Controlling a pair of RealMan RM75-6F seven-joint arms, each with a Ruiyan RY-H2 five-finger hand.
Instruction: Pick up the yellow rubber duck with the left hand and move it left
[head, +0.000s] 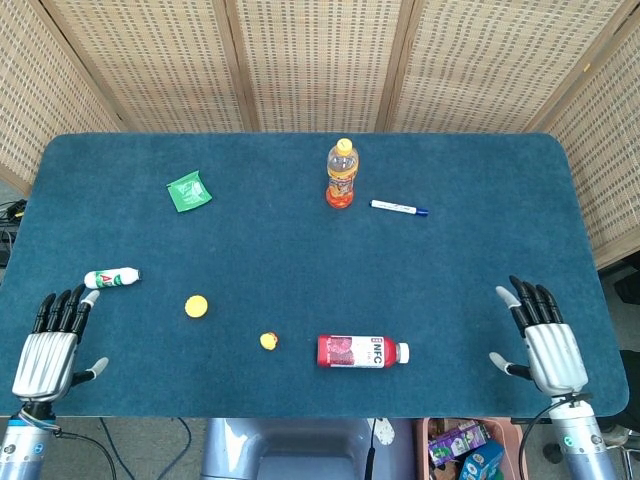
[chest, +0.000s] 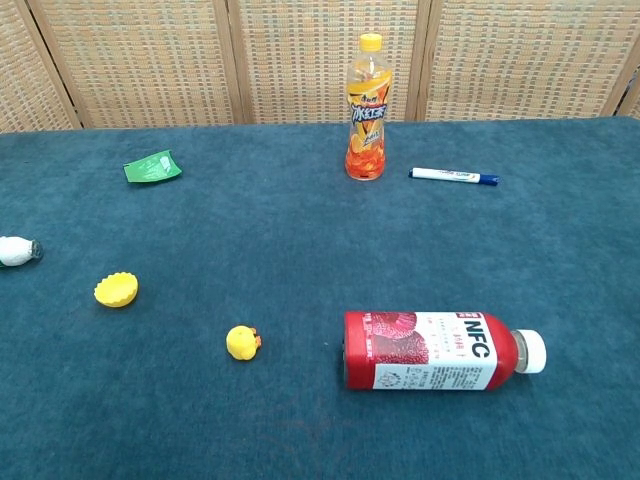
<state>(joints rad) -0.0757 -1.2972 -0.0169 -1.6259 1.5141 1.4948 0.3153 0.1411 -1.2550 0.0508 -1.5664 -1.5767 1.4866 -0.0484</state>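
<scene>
Head view showed the yellow rubber duck (head: 268, 341) low and a little left of centre on the blue table (head: 480, 260), free of any grasp. Just to its right lay the red NFC bottle (head: 362, 351) on its side, white cap on and pointing right; its contents could not be judged through the label. Left of the duck sat a small yellow cup (head: 196, 306), which looked empty in the chest view.

The left hand (head: 50, 345) was at the lower left corner, fingers straight and slightly spread, holding nothing, well apart from the duck. The right hand (head: 545, 335) sat likewise at the lower right.

A good pickup would probably bring the left hand in from the left, passing the cup without brushing it, then pinch so small and round a toy low and gently, since it could squirt out toward the bottle.

Farther up stood the orange juice bottle (head: 341, 175), upright, capped and seemingly partly filled, with a marker pen (head: 399, 209) beside it. At left lay a green packet (head: 189, 190) and a small white bottle (head: 111, 278).
</scene>
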